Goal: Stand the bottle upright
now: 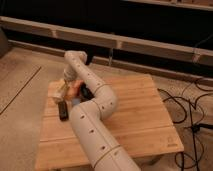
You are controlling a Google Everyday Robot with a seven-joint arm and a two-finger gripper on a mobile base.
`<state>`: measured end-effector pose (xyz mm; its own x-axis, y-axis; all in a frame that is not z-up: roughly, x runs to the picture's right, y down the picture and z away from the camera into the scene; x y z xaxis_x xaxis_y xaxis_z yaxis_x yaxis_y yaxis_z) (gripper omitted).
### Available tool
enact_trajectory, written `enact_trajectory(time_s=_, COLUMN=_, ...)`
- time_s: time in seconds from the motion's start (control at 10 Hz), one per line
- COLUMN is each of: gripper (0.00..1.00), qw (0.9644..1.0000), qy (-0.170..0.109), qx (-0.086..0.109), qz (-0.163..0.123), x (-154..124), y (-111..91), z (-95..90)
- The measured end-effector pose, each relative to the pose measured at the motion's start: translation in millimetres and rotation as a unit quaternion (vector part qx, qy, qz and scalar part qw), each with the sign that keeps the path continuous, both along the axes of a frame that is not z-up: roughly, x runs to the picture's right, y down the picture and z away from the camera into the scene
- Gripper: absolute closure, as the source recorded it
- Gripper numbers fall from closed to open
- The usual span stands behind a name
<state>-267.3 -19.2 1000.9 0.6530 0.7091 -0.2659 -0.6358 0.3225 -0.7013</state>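
My gripper (61,92), pale whitish-tan and slim, is at the far left corner of the wooden table (135,115). It looks tilted. My gripper (65,87) hangs down from the white arm (95,105) and is just above the far end of the flat black bar.
A flat black bar (63,110) lies just in front of the gripper near the table's left edge. An orange object (75,89) and a dark object (86,92) sit right of the gripper. Cables (192,112) trail on the floor at the right. A dark wall with a ledge runs behind.
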Motion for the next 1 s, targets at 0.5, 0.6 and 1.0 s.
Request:
enact_trajectory(time_s=0.5, gripper=0.35, qw=0.9993, qy=0.007, qx=0.031, qz=-0.022, x=-18.8, y=-24.3, z=-19.5)
enact_trajectory(time_s=0.6, gripper=0.35, qw=0.9992, qy=0.007, qx=0.03, qz=-0.023, x=-25.2, y=-23.3, z=-21.5)
enact_trajectory(time_s=1.0, gripper=0.35, qw=0.9918, qy=0.007, qx=0.039, qz=0.121, x=-45.8, y=-67.6, z=-20.5)
